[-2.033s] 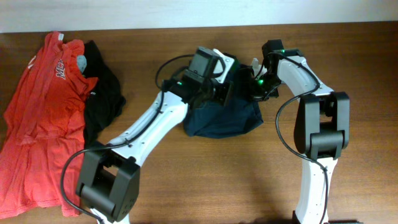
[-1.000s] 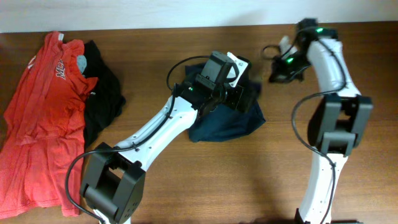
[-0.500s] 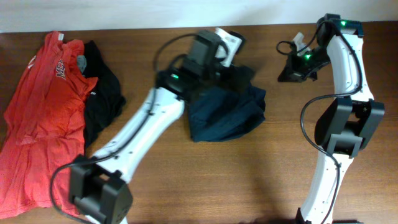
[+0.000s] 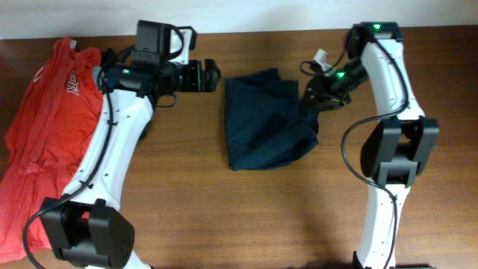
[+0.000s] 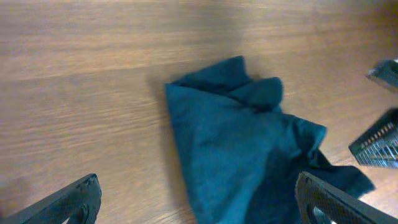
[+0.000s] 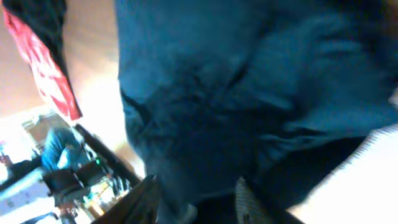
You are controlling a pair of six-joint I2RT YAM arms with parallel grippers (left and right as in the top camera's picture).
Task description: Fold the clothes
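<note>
Where the shorts (image 4: 265, 123) lie: flat on the table (image 4: 224, 217) between the two arms, bunched into a rough, creased wedge, so the fold looks unfinished.
Left gripper (image 4: 208, 76): jaws spread wide with nothing between them, hanging just left of the shorts' upper corner and clear of the cloth. Its wrist camera looks down on the fabric, a fair stance for choosing the next edge.
Right gripper (image 4: 314, 96): at the shorts' right edge, hovering well above the fabric. Its own view is blurred cloth well below the open fingers (image 6: 244, 200), so it is free of the hem.
Red shirt (image 4: 45, 149): well left of the shorts, apart from them, not part of this fold.
Likely need: smoothing the rumpled right side of the shorts before another fold.
</note>
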